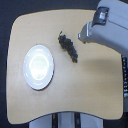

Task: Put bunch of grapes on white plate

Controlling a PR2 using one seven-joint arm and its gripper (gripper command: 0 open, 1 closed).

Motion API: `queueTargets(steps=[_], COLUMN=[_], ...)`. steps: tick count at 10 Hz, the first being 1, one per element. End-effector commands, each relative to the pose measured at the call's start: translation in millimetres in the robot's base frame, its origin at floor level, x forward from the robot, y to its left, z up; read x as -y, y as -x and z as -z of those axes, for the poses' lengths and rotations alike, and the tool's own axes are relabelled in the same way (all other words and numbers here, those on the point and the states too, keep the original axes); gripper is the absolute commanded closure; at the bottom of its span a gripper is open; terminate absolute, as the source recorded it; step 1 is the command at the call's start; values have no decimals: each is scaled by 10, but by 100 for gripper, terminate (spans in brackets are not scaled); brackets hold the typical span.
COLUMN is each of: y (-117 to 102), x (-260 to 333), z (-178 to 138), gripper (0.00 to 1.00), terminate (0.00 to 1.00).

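Observation:
A dark purple-black bunch of grapes (68, 46) lies on the wooden table, stretched diagonally near the middle, toward the far edge. The round white plate (38, 67) rests on the table toward the exterior view's left, a short gap away from the grapes, with nothing on it. My grey arm comes in from the upper right of the exterior view. Its gripper end (83, 35) sits just right of the grapes, apart from them. The fingers are too blurred to tell whether they are open or shut.
The light wooden table (95, 85) has rounded corners and dark floor around it. The bulky arm body (112, 27) covers the table's far right corner. A pale base shows below the near edge.

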Motion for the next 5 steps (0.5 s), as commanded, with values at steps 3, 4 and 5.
queueTargets(steps=[3,4,5], y=[-135,-202,-272], x=[-1089,-1179,-1253], z=[448,538,619], gripper=[0,0,0], terminate=[0,0,0])
